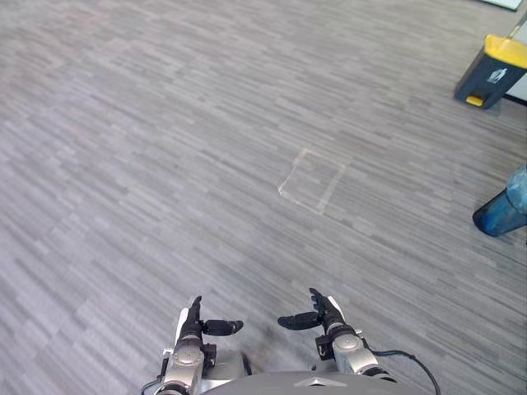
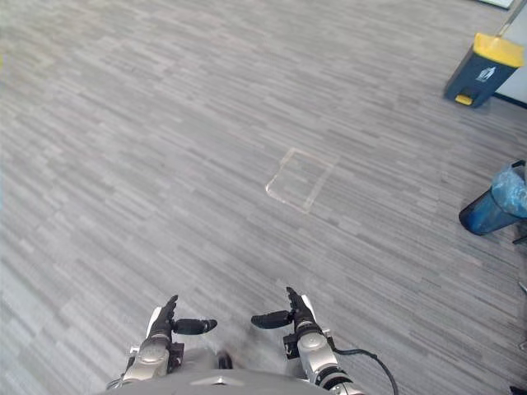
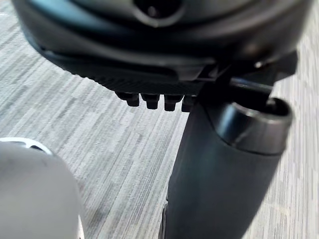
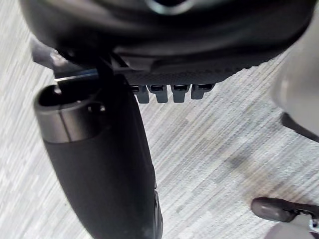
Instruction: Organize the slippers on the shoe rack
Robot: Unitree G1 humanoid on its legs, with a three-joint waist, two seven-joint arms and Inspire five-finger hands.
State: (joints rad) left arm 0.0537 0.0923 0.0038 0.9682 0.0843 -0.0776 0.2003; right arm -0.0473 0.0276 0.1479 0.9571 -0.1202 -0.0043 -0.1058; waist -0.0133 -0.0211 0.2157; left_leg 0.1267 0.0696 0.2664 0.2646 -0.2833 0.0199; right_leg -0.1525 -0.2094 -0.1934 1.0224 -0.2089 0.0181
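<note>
The left hand (image 1: 194, 323) and right hand (image 1: 324, 314) hang empty, fingers relaxed, over bare floor (image 1: 165, 164). A bin (image 1: 492, 72) stands at two o'clock. The robot should turn and find the slippers and rack before reaching.

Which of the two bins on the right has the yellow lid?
The farther bin, dark grey with a yellow top. The nearer bin is blue, with no yellow on it.
</note>
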